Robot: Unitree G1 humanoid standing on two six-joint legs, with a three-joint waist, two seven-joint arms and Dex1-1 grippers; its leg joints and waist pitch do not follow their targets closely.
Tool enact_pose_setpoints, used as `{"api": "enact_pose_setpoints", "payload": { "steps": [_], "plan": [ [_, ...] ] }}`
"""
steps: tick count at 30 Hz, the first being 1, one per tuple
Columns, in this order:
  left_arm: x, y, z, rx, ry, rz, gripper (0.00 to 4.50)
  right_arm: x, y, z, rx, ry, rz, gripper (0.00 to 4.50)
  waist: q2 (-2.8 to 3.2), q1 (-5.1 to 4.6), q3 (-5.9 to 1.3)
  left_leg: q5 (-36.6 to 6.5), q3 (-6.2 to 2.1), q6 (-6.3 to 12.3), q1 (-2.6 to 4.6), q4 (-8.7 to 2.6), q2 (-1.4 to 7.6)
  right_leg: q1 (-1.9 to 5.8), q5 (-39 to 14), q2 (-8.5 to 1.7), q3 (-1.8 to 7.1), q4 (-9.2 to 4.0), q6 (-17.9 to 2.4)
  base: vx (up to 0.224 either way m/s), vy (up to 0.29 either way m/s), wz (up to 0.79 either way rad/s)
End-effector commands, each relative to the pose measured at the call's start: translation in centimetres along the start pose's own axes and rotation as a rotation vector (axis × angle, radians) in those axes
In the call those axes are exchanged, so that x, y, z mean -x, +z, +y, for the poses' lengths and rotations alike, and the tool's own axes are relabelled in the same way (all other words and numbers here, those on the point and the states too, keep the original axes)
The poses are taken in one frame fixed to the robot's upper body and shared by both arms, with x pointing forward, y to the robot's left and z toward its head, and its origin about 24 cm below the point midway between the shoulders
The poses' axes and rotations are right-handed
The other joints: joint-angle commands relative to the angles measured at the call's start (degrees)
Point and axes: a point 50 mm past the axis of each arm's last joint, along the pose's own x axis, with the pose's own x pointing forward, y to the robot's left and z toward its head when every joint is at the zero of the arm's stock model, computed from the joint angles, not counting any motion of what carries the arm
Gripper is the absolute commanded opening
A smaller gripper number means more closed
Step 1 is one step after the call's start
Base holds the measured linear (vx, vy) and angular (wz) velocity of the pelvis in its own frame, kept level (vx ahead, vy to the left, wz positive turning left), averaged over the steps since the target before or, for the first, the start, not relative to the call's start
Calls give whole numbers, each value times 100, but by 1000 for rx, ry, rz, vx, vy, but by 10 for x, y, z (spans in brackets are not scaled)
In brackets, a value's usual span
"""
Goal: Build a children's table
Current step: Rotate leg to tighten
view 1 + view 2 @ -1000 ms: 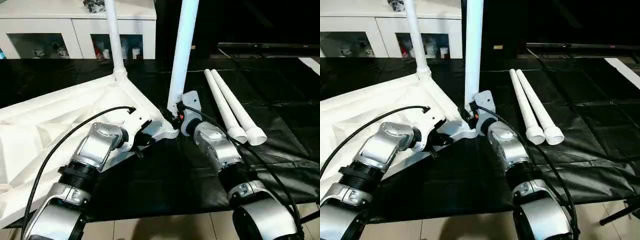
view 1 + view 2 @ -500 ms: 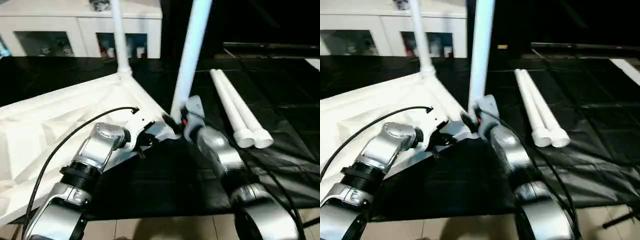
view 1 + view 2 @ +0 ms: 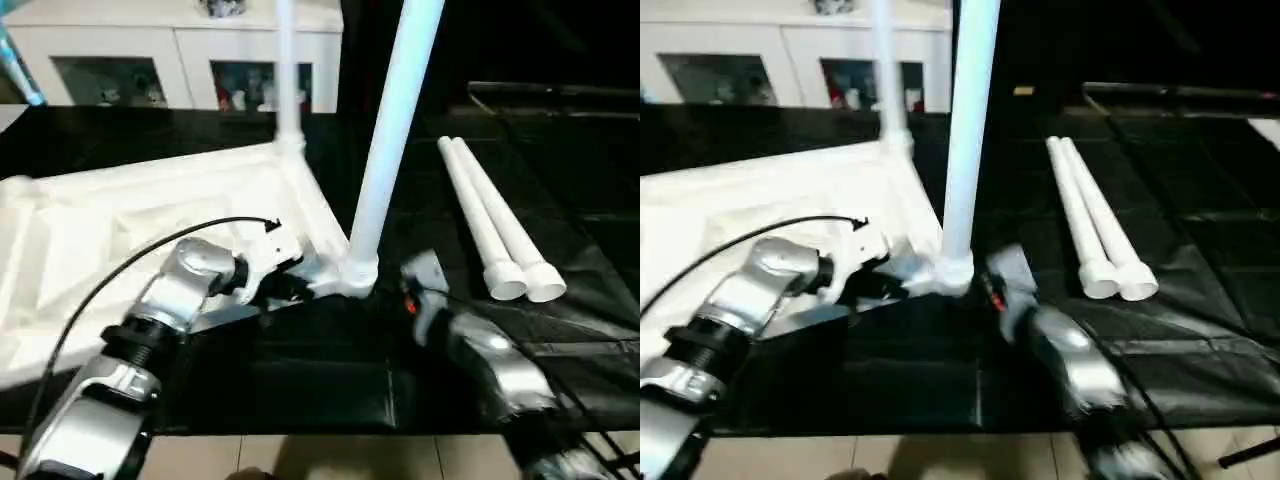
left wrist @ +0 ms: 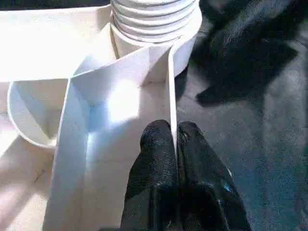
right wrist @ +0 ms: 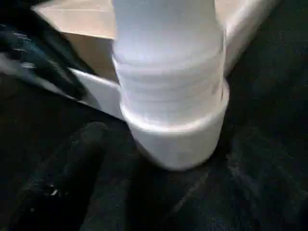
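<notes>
White plastic tabletop (image 3: 150, 230) lies upside down on the black sheet (image 3: 330, 370), its ribbed underside facing up. Two legs stand upright in corner sockets: the far leg (image 3: 287, 70) at the back corner and the near leg (image 3: 395, 130) in the near corner socket (image 3: 357, 277), closest to the two grippers. Two loose legs (image 3: 495, 225) lie side by side on the sheet to the robot's right, touching each other, their wide open ends toward the robot.

The left gripper (image 4: 174, 144) has its two black fingers pressed together on a thin upright wall of the tabletop's edge, just beside the near corner socket; the wrist view shows the wall pinched between the fingertips, with the threaded base of the near leg seated in the socket beyond.

The right gripper (image 3: 408, 300) sits low over the sheet just beside the near corner socket, apart from the leg. In its wrist view one dark finger (image 5: 72, 168) shows on each side of the socket's base, spread wide and holding nothing.

A white glass-door cabinet (image 3: 190, 60) stands behind the work area.
</notes>
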Motion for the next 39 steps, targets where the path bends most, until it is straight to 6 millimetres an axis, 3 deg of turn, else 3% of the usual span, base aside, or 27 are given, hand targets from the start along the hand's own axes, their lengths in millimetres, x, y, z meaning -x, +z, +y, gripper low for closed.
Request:
{"api": "enact_pose_setpoints", "payload": {
  "steps": [1, 7, 17, 25, 28, 30, 39],
  "plan": [
    [-2, 4, -3, -74, -101, 19, 0, 10, 11, 1, 49, 89, 0, 444, 32, -3, -368, -923, -233, 290, 113, -394, 544, 255, -444, -633, 366, -363, -1343, 0, 0, 0],
    [2, 4, -6, -116, -204, 32, 0, 21, 26, -2, 120, 187, 39, 444, 24, 92, -386, -814, -225, 325, 122, -363, 549, 245, -422, -646, 355, -346, -1401, 0, 0, 0],
    [-1, 7, -13, -207, -352, 58, 0, -3, 33, 8, 176, 331, 69, 444, 33, 122, -389, -904, -227, 208, 131, -358, 556, 234, -432, -654, 350, -320, -1508, 0, 0, 0],
    [-1, 7, -13, -215, -363, 68, 0, -5, 31, 8, 145, 383, 93, 372, 29, 153, -392, -979, -231, 144, 133, -352, 554, 237, -566, -667, 353, -315, -1480, 0, 0, 0],
    [-1, 6, -12, -219, -365, 72, 0, -3, 32, 7, 135, 400, 101, 359, 39, 174, -408, -864, -227, 182, 136, -336, 551, 237, -418, -653, 350, -300, -1471, 0, 0, 0],
    [-1, 6, -12, -220, -366, 75, 0, -2, 31, 6, 126, 410, 109, 326, 32, 190, -414, -824, -225, 199, 138, -330, 552, 237, -308, -653, 348, -284, -1494, 0, 0, 0],
    [-2, 2, -10, -203, -353, 80, 0, -1, 27, 7, 99, 430, 124, 281, 40, 219, -415, -857, -231, 170, 137, -329, 554, 242, -363, -658, 342, -285, -1486, 0, 0, 0]
  ]
}}
